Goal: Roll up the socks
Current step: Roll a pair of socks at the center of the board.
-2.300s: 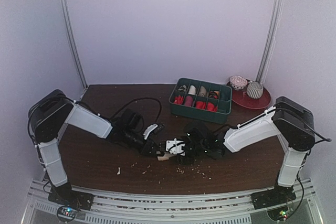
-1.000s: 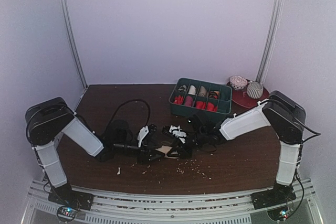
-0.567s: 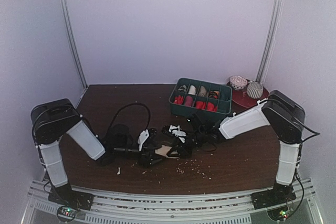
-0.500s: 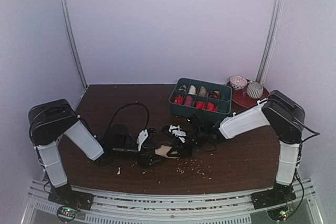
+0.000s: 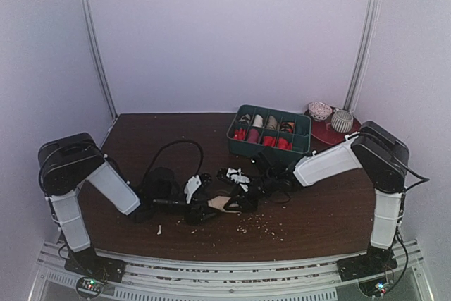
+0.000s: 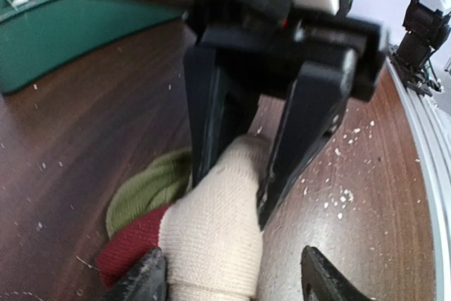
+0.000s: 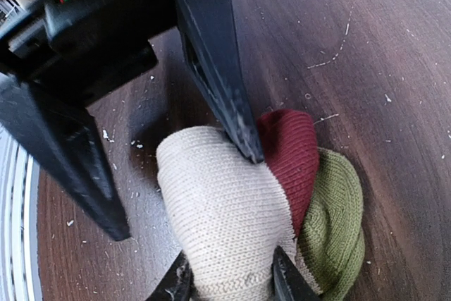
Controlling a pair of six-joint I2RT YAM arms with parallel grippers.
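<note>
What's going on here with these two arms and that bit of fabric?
A robot is working on a soft sock bundle, cream, maroon and green, lying on the table. The right tool is pinching its cream end. The left tool stands open astride the other end of the cream part, one finger touching it. The bundle looks partly rolled, not finished.

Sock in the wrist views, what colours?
The sock is cream, then maroon and olive-green bands; clearest in right wrist view.

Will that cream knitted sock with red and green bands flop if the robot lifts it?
Probably squishy: the cream knitted sock with maroon and green bands narrows where the right gripper pinches it. Soft fabric, so loose ends would likely flop. Its textured knit probably won't slip much.
</note>
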